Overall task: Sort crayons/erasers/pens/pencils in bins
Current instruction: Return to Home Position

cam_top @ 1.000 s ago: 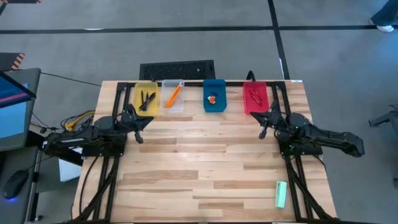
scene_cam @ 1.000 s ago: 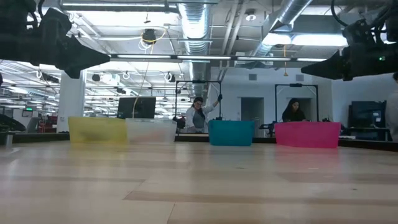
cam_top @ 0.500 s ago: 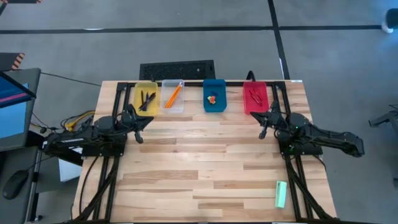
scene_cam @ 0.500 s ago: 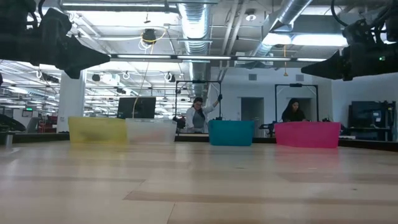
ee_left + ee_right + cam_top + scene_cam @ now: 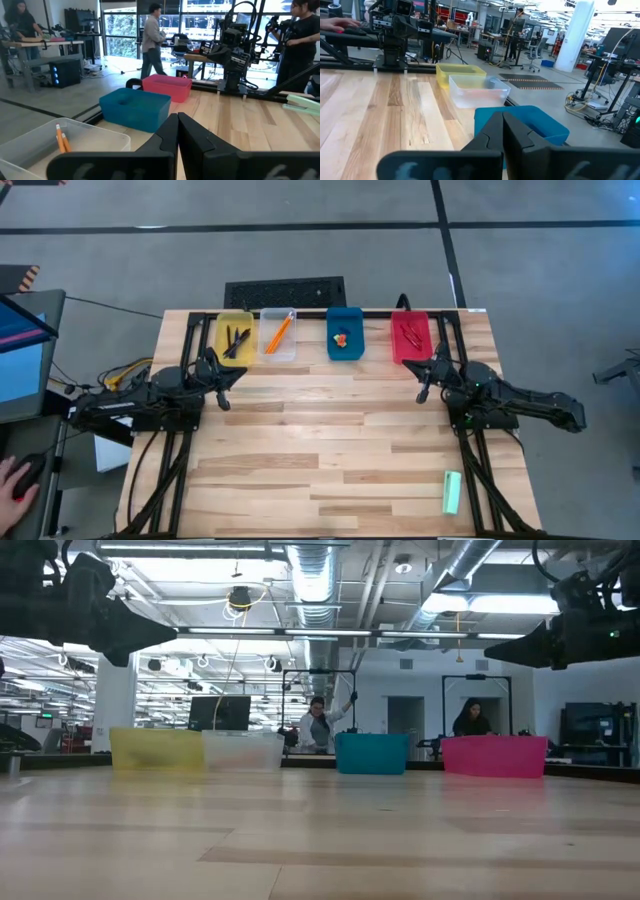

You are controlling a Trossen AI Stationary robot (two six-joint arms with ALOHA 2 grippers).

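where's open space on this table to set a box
The middle of the table is bare, from the bins to the near edge, between the left pincer and right pincer. Crowded: the far edge, with four bins; a green bar sits at the near right corner.

From above you see the whole worktop (image 5: 330, 440); from low down you look across to the same bins (image 5: 372, 753).
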